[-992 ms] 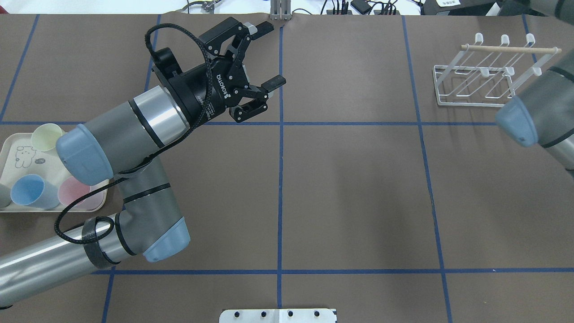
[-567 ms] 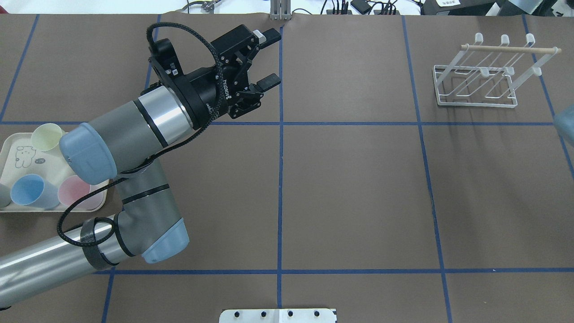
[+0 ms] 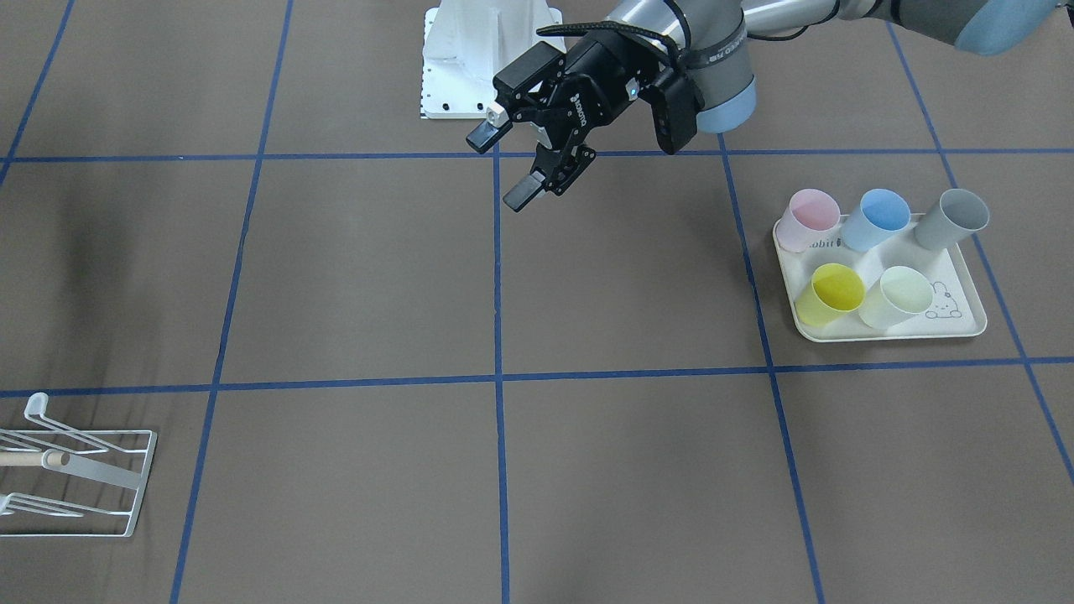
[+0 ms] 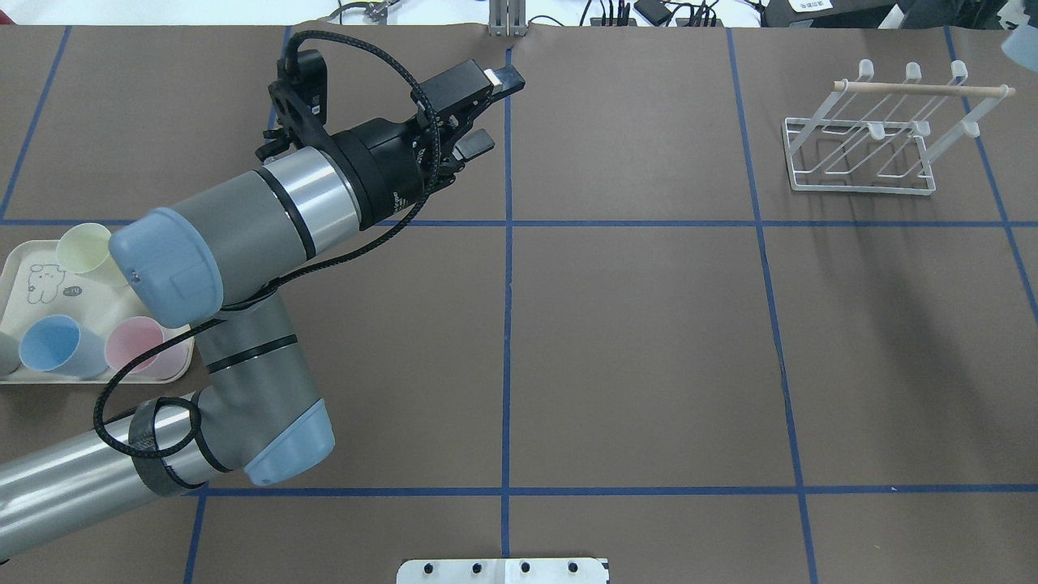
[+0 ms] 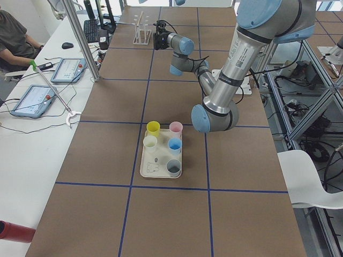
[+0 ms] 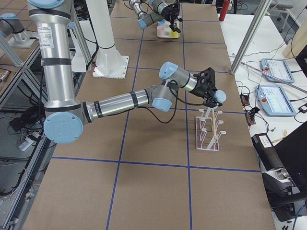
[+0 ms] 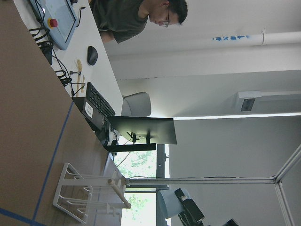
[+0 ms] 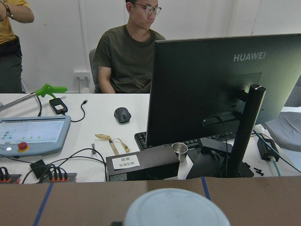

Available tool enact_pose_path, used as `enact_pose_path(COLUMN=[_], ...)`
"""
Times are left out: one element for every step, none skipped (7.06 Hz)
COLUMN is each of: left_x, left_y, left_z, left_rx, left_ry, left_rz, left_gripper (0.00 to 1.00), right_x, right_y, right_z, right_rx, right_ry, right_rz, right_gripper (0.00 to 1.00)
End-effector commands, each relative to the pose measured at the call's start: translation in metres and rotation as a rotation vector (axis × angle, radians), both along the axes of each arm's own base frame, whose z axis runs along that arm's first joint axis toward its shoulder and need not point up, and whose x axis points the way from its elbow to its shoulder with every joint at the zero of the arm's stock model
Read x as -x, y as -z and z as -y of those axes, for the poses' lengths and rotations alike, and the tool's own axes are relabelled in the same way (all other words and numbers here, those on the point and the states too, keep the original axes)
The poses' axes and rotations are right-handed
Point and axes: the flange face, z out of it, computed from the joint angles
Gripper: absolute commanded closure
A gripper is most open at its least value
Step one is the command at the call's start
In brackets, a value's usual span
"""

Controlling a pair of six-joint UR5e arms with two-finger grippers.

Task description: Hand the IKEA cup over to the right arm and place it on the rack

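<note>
Pale-blue plastic, the IKEA cup (image 6: 219, 97) is poised at the right gripper (image 6: 213, 92) near the rack (image 6: 207, 133), raised above its prongs, seemingly for hanging; the claw is closed on it. Well away from the rack, the left gripper (image 4: 493, 112) is held wide, empty.

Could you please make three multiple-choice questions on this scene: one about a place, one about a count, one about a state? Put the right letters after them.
1. On which side of the robot is the tray? A) its left B) its right C) the table's middle
2. How many cups stand on the tray? A) three B) five C) seven
3. How is the left gripper? A) shut on a cup B) jaws open, empty C) shut, empty

1 A: the overhead view shows it at the left edge, the rack far right.
2 B: pink cup, blue cup, grey cup, yellow cup, pale green cup.
3 B: a clear gap between the jaws, nothing in it.
</note>
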Motion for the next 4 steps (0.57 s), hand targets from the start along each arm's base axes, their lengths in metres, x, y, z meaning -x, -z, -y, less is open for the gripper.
enact_pose_path(left_x=[-0.002, -0.004, -0.004, -0.004], left_y=[-0.001, -0.004, -0.011, -0.013], left_z=[0.0, 0.001, -0.001, -0.002], left_rx=[0.003, 0.007, 0.013, 0.012], left_ry=[0.0, 0.0, -0.004, -0.005], left_rz=[0.011, 0.016, 0.025, 0.024], left_gripper=[0.0, 0.0, 0.0, 0.0], right_x=[0.032, 0.054, 0.063, 0.064], right_y=[-0.012, -0.019, -0.028, -0.037], right_z=[-0.008, -0.009, -0.009, -0.008], right_rx=[0.0, 0.005, 0.019, 0.034], right_ry=[0.058, 0.081, 0.094, 0.096], right_rz=[-0.066, -0.079, -0.089, -0.097], right_gripper=[1.0, 1.0, 1.0, 1.0])
